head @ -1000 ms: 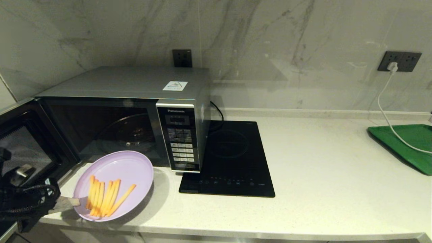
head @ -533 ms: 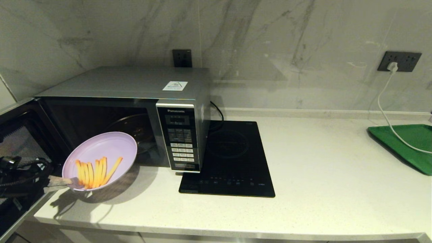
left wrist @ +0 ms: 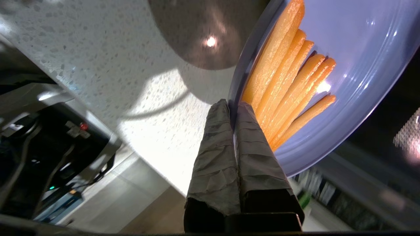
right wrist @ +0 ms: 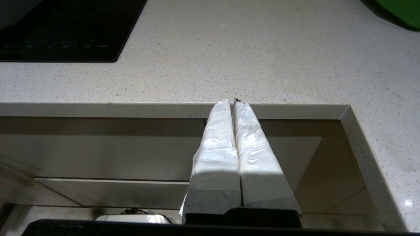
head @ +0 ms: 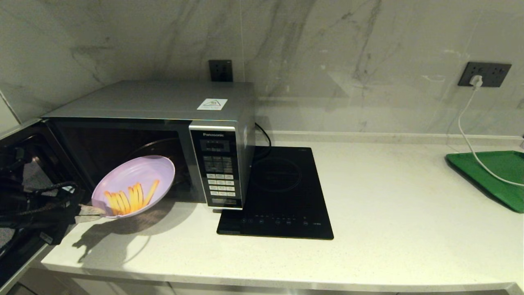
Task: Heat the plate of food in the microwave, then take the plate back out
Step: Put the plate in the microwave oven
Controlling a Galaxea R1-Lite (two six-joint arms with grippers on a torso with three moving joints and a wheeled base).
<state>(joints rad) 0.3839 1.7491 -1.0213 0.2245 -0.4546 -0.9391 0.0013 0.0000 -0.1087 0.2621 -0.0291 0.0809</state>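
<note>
1. The plate of food is now higher and closer to the microwave than it was a second ago: it has left the tabletop and has travelled from the front edge toward the open cavity, its far rim now at the mouth.
2. The plate tilts, near side low, and the fries have slid into a bunch against the lower rim, next to the claw.
3. I judge this as the loading step under way: lift done, insertion not yet finished, heating and retrieval all ahead. The tilt is a risk for the fries.
4. The left claw is clamped on the plate's near rim, one finger under and one over it. The plate extends forward from the fingertips, away from the wrist, with the fries just beyond the upper finger.
5. The microwave door stands swung open beside the left claw, on its outer side; the cavity lies straight ahead of it.
6. The right claw hangs parked with fingers pressed together, holding nothing, below the tabletop's front edge.
</note>
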